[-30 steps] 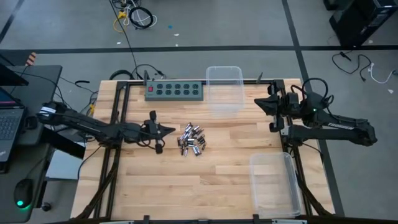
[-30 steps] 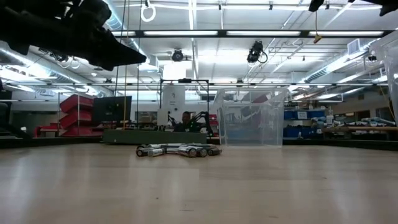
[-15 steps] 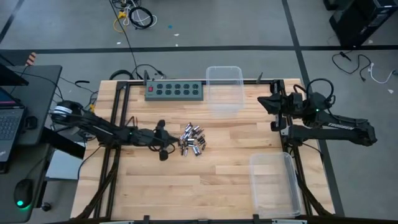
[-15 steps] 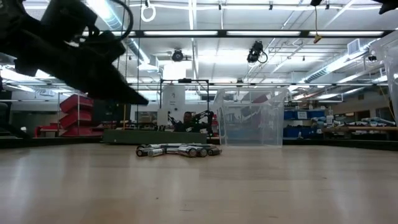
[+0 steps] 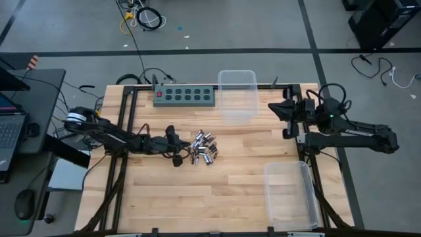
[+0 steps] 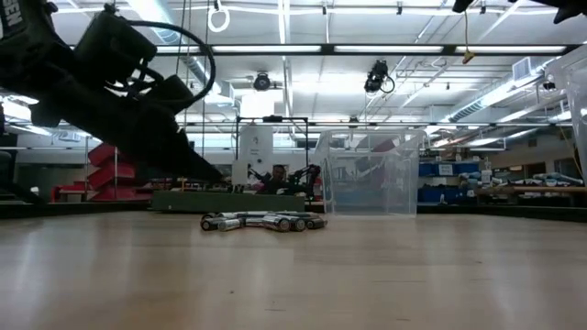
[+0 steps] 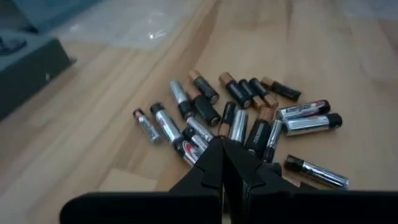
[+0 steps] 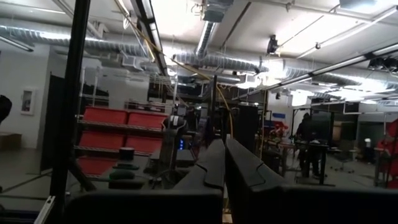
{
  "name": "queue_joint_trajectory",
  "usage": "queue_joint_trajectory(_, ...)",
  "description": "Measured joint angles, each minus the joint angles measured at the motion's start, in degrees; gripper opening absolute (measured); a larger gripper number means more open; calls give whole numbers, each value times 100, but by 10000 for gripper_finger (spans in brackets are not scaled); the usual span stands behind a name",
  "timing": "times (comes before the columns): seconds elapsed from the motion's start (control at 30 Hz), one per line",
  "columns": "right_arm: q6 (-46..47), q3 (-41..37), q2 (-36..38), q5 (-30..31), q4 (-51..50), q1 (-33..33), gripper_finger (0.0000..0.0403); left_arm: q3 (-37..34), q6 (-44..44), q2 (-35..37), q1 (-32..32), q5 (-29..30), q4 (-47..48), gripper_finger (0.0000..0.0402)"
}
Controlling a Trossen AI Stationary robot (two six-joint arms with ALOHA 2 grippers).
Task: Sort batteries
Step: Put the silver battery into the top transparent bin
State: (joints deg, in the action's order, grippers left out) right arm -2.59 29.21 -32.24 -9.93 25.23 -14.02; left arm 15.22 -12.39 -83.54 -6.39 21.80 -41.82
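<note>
about twenty batteries (image 7: 239,118) heaped beside two clear bins (image 5: 237,89).

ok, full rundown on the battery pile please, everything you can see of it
The batteries are a loose cluster of small cylindrical cells lying flat on the bare wooden table, roughly at its centre, in front of the green power strip. Some are silvery, others black with copper-coloured ends. They point in mixed directions, many touching or overlapping, with a few strays at the edges. None is in either clear bin. The left end effector, shut, sits right at the pile's edge; whether it touches a cell is unclear.
</note>
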Motion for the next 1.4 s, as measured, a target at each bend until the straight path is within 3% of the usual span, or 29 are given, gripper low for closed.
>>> queue_joint_trajectory(0.17, 0, 0, -53, 0, -13, 0, 3, 2, -1040, -240, 258, -118, -242, 13)
queue_joint_trajectory(0.33, -4, -1, -38, 0, 85, 0, 3, -7, -576, -246, 297, -911, 264, 32)
queue_joint_trajectory(0.5, -2, -2, -38, 1, 78, 0, 3, -2, -155, -242, 302, -717, -342, 56)
queue_joint_trajectory(0.7, -4, -2, -43, 1, 37, 0, 3, 2, -135, -375, 304, -510, -374, 92)
queue_joint_trajectory(0.87, -11, -2, -49, 0, 32, 0, 3, 2, -167, -551, 304, 94, -492, 110)
queue_joint_trajectory(1.03, -13, -2, -49, 2, 26, 0, 3, 0, -309, -811, 302, -79, -622, 113)
queue_joint_trajectory(1.4, -14, -2, -49, 2, -9, 0, 3, 22, -288, -1629, 317, -287, -1849, 113)
